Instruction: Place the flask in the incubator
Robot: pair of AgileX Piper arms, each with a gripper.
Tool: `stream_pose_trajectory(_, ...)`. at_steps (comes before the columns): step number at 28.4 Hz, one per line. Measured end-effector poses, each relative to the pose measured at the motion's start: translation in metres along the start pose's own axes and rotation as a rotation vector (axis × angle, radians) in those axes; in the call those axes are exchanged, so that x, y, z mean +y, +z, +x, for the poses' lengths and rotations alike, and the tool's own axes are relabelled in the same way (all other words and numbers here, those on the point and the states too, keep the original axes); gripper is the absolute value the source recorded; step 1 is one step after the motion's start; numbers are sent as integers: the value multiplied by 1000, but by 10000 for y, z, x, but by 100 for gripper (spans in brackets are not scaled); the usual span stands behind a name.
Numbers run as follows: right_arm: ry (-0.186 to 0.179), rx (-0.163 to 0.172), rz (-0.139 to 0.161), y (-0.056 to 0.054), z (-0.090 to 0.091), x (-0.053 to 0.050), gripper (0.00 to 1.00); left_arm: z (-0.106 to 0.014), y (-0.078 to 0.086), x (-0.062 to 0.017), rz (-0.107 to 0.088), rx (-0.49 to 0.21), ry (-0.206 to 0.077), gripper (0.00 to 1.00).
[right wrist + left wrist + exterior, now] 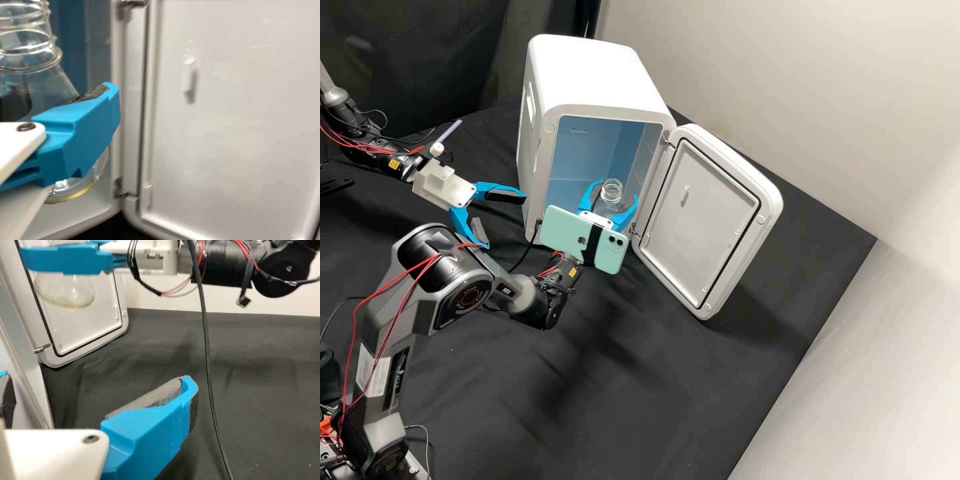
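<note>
Bench: black cloth-covered laboratory bench [640, 373]; everything below stands on it.
Incubator: white box-shaped plastic incubator [587, 80] with a blue chamber, upright, its mouth facing the arms.
Door: white hinged door [707, 220], swung wide open.
Left gripper: the left gripper [503, 220] has its blue fingers spread with nothing between them. It sits just beside the incubator's outer wall, near the front corner.
Right gripper: the right gripper [611, 200] has its blue fingers clamped across the body of a clear glass conical flask [611, 190] at the chamber mouth.
Flask: upright, threaded neck up, just inside the chamber and close to the hinge-side frame. You cannot tell whether its base rests on the chamber floor.
Risk 1: if you let go before the base is seated, the flask will probably drop and tip.
Risk 2: glass sits close to the frame, so a sideways drift could knock it.
Risk 3: fingers backing out while touching the glass may drag the flask out with them.
Risk 4: the left gripper, this near the wall, could nudge the incubator.
</note>
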Motion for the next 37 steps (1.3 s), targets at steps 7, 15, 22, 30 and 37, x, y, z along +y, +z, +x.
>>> stream_pose_trajectory(7,96,14,-53,-43,149,210,0,0,0,0,-2,0,0,100)
stream_pose_trajectory(15,83,6,-70,-244,286,248,0,-1,-10,2,-23,4,1,100)
stream_pose_trajectory(22,52,77,-64,-538,302,138,0,3,-44,-11,-24,11,-5,100)
stream_pose_trajectory(30,32,18,-16,-491,138,-2,0,14,-56,-18,-22,7,-10,100)
stream_pose_trajectory(37,28,28,3,-454,-22,-118,0,22,-55,-5,-21,7,-5,100)
